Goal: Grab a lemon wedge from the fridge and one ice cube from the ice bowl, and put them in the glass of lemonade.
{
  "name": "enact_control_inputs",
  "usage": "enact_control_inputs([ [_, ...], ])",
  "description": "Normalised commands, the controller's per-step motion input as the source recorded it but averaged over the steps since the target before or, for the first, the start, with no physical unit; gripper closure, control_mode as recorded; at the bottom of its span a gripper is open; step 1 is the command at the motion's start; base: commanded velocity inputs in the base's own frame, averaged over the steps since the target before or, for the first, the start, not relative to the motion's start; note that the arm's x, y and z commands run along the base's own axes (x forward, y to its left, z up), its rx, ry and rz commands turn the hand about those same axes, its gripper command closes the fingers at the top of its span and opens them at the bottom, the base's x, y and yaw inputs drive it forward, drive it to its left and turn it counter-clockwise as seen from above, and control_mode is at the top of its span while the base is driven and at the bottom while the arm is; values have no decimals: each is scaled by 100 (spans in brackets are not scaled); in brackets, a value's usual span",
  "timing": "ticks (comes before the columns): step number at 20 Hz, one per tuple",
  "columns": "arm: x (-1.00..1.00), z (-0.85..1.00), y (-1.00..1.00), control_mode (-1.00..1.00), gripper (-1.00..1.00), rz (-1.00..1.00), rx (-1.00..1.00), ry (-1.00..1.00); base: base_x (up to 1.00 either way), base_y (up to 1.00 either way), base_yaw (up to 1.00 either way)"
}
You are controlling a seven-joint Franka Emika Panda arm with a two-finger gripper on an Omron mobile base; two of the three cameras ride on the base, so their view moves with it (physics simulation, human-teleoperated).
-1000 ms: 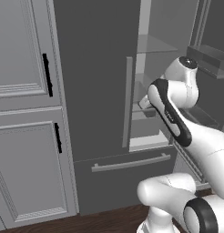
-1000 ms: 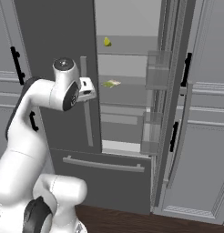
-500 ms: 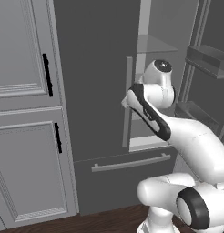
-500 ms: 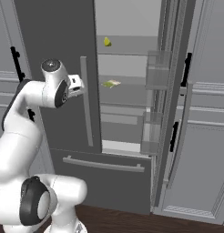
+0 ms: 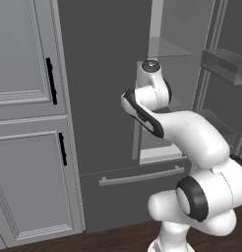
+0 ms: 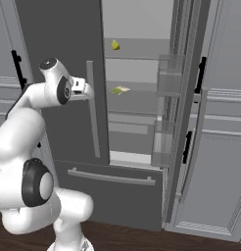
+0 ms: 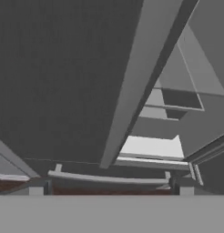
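With the right door swung wide, we see the lemon wedge (image 6: pixel 115 45) on the upper fridge (image 6: pixel 63 59) shelf, reachable; the gripper (image 6: pixel 81 88) hangs by the left handle (image 6: pixel 94 109), its opening indiscernible.

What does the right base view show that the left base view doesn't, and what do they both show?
Right base view alone: the lemon wedge on an upper shelf inside the fridge, a flat green-yellow packet on the shelf below, and the opened right door seen edge-on. Both: the light grey cabinets with black handles left of the fridge, the closed left fridge door, its pale bar handle, the bottom drawer and the white arm.
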Motion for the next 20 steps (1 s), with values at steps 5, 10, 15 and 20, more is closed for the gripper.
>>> enact_control_inputs([
  [5, 23, -7, -9, -100, -100, -13, 13, 0, 0, 0, 0],
  [10, 57, -27, -4, -100, -100, 0, 1, 0, 0, 0, 0],
  [15, 64, -35, -7, -100, -100, 0, 0, 0, 0, 0, 0],
  [20, 61, -28, -1, -100, -100, 0, 0, 0, 0, 0, 0],
])
